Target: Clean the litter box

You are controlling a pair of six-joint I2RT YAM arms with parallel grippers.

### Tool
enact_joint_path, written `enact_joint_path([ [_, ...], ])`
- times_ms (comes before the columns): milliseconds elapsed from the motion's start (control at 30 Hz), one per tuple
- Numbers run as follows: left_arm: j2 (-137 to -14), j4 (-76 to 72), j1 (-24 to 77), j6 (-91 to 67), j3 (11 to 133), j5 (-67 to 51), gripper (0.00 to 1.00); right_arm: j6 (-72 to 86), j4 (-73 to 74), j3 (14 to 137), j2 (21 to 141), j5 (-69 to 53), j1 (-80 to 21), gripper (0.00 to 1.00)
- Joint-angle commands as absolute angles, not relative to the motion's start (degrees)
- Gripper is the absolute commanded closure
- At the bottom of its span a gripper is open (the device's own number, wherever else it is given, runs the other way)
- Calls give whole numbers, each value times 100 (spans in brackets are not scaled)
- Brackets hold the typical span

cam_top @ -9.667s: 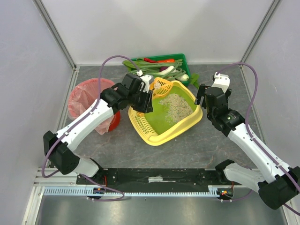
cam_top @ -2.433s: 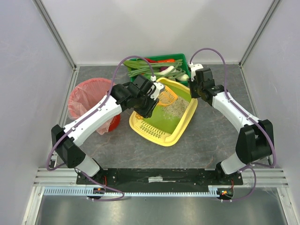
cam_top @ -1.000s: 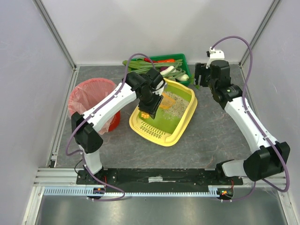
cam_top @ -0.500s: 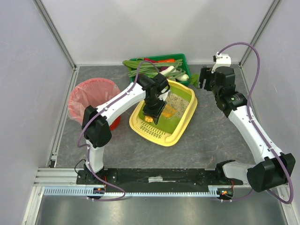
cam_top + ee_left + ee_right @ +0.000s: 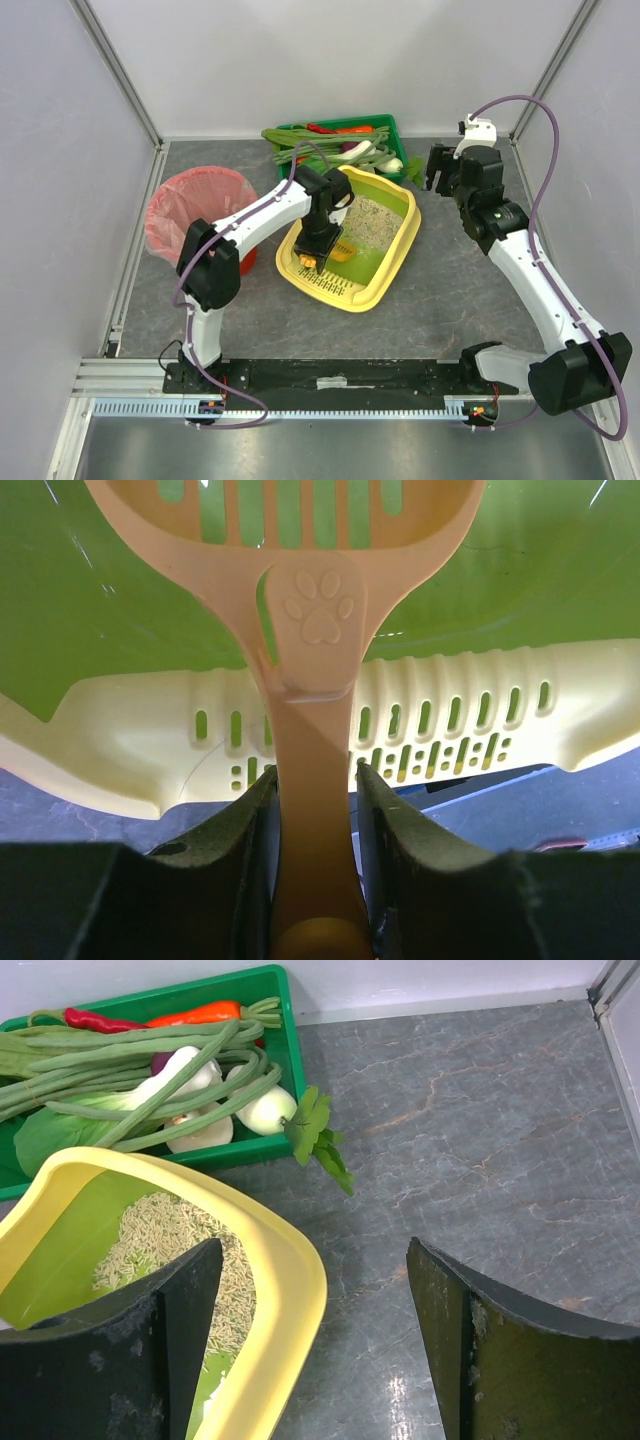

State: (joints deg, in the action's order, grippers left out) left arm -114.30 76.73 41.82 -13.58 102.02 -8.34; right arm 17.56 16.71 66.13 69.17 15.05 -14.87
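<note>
The litter box [image 5: 408,243] lies near the middle of the grey table [image 5: 300,325], turned at a slant, with its slotted yellow ledge [image 5: 450,730] at its near end. Pale litter [image 5: 372,218] is heaped in the far half of its green inside (the near half shows bare plastic). The left gripper [image 5: 312,258] hangs over the ledge end of the box, and its dark fingers [image 5: 235,850] are clamped from both sides on the handle of an orange slotted scoop [image 5: 320,610]. The handle bears a paw-print mark. The scoop's slotted head lies further in over the green floor; whether it touches the floor cannot be told. The right gripper [image 5: 437,168] hovers beyond the box's far right corner, above the table, its jaws spread wide with nothing between them. A dark green crate [image 5: 385,122] of vegetables stands just behind the box's far end, and a red bin [image 5: 160,215] lined with a pink bag stands to the box's left.
</note>
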Motion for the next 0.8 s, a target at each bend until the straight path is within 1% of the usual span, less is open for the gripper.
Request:
enact_joint_path([
  [0,-11443,7858,4157,-1362,10204,-887,98,1907,1415,6785,6961,1319,-1468,17],
  [100,-11645,7778,4140,-1371,10300,-976,98,1960,1432,6776,6935,1301,-1459,18],
  [200,-11882,7831,4131,-1336,10467,-792,98,1960,1459,6759,6917,1257,-1459,17],
  [367,-12006,7656,4061,-1345,10573,-870,98,1960,1485,6741,6900,1274,-1459,18],
  [767,-12814,7699,4043,-1037,11794,-800,98,2065,1512,6627,6812,1310,-1459,18],
])
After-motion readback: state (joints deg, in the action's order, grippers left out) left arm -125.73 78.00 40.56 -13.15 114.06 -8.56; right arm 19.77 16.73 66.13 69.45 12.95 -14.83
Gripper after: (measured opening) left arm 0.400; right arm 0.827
